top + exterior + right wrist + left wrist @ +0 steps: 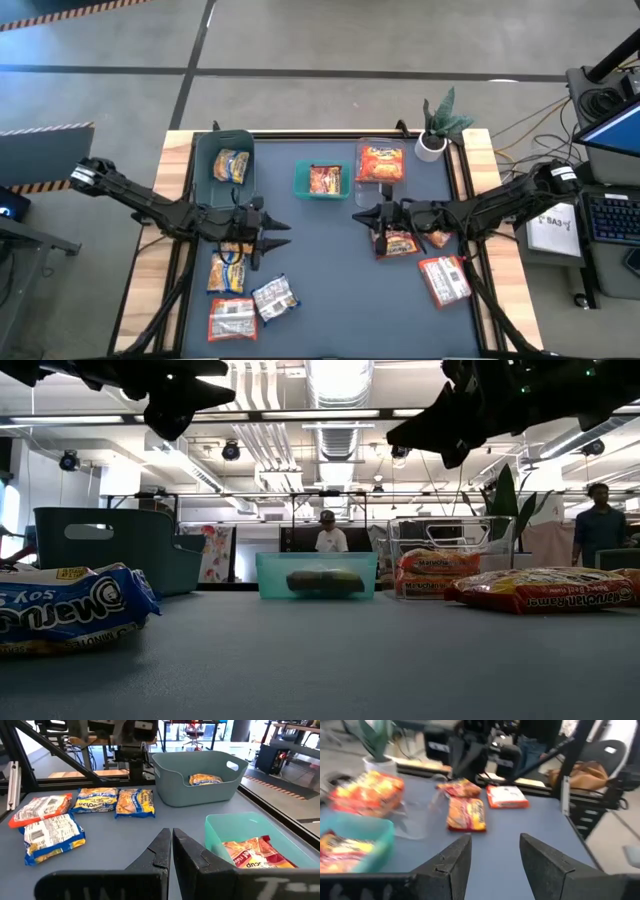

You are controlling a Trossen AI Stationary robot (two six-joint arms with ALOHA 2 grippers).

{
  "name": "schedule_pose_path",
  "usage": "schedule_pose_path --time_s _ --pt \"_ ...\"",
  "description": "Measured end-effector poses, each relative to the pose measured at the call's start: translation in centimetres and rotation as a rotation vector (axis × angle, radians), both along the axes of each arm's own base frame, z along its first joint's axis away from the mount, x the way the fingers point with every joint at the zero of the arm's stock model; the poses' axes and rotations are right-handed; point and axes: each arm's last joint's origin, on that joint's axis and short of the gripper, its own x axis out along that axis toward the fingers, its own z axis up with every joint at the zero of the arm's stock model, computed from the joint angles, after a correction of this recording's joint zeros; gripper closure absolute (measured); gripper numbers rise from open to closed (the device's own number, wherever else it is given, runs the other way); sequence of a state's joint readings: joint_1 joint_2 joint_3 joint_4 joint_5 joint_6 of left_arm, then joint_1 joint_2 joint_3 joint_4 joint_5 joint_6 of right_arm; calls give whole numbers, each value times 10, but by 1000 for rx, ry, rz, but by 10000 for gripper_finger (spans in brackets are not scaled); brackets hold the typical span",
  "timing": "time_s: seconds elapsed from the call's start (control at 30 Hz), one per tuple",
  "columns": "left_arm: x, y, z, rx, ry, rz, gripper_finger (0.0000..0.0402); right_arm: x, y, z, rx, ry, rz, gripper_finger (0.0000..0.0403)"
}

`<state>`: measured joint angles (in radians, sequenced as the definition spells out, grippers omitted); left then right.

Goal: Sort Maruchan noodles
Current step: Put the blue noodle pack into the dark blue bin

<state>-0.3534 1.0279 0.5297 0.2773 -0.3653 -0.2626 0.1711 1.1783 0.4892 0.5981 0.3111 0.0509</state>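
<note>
Teal bin (322, 190) sits between two other bins, arms flanking

A dark blue-grey table (330, 290) held three bins (222, 165), loose ramen packets (229, 271) and a potted plant (437, 128) at one corner.

Both arms are dark, almost black, and made of slim jointed segments. The left arm (150, 205) has a pale, whitish-grey label near its outer end, and the right arm (490, 208) has a similar pale label close to its base. The left gripper (492, 865) has two matte black fingers (452, 862), wedge-shaped, with flat angled faces and slightly rough edges, on a wide dark bar. The right gripper (171, 852) has the same black, tapering fingers (156, 855), narrow at the tips, on a broad dark body.
</note>
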Motion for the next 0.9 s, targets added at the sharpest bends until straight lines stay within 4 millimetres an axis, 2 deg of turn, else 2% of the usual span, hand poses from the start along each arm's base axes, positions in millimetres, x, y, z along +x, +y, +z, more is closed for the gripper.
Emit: schedule_pose_path --time_s 0.2,0.33,0.5,0.6,0.77,0.9 --pt "-1 -3 -5 -112 79 -59 251 2 0 4 -6 -20 -2 394" --pt "5 -10 8 -156 126 -104 251 2 0 4 -7 -20 -3 394" --pt "6 -18 16 -122 348 -100 251 2 0 5 -5 -22 -3 394" --pt "2 -23 11 -125 494 -80 251 2 0 5 -3 -22 -4 394" --pt "-11 -50 -5 -91 730 -247 251 2 0 4 -3 -21 -4 394" --pt "-21 -76 -19 -47 830 -343 251 2 0 4 6 -23 -5 394"
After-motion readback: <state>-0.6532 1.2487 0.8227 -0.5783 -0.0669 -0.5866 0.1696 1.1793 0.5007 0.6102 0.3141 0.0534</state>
